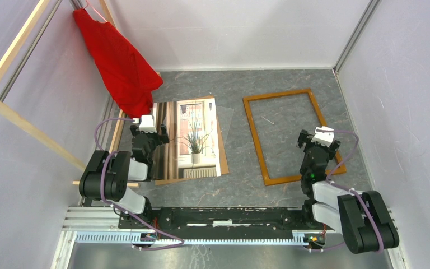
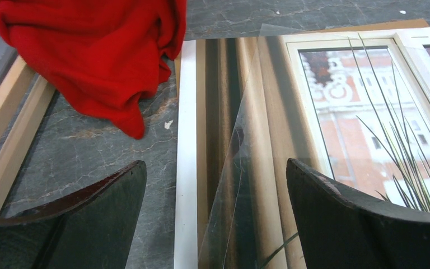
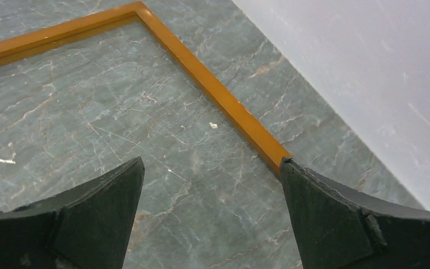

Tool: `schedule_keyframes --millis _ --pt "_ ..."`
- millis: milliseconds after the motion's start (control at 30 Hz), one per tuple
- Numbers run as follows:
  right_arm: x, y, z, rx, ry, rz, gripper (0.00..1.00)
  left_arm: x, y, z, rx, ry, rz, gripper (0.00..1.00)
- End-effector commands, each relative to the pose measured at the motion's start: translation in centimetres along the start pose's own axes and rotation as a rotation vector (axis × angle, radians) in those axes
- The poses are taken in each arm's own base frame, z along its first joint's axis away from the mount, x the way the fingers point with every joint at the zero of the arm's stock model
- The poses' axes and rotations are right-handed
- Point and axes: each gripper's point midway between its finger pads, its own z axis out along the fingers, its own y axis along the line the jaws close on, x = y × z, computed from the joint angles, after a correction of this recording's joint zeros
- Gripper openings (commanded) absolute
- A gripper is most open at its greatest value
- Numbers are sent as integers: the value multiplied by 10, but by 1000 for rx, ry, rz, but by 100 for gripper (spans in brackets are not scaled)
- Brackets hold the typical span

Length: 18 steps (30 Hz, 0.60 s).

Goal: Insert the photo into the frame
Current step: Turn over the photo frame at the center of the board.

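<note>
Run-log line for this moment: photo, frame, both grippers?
photo: flat on table, outside frame | frame: empty, on table | left gripper: open, above photo's left edge | right gripper: open, above frame's right side

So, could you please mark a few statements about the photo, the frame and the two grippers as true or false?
1. The glossy rectangular plant photo already sits inside the thin orange-brown wooden frame. False: it lies to the frame's left, apart from it, and the frame is empty.
2. The left gripper and right gripper are both open, holding nothing. True.
3. The red cloth is draped over the frame. False: it hangs at the far left, beside the photo.
4. A clear transparent sheet partly covers the photo. True.
</note>
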Motion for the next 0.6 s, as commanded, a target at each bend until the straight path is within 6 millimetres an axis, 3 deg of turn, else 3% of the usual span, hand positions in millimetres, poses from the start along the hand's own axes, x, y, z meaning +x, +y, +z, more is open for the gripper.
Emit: schedule_keyframes --millis 0,67,167,233,333,367,567 --pt "7 4 9 90 154 164 98 -21 -3 14 47 13 -29 100" --pt "0 19 12 55 196 267 98 -35 -10 25 93 77 -8 100" --pt "-12 41 17 -42 267 217 98 -46 -26 34 200 180 34 100" --pt "-16 67 18 -196 298 158 98 -55 -33 36 243 236 30 100" --pt "-24 107 12 -417 313 149 98 -73 -45 35 318 305 18 100" --pt "-25 120 8 -478 325 138 98 -70 -48 31 343 345 24 100" --pt "-7 187 -24 -617 467 -41 98 -71 -68 10 514 524 48 100"
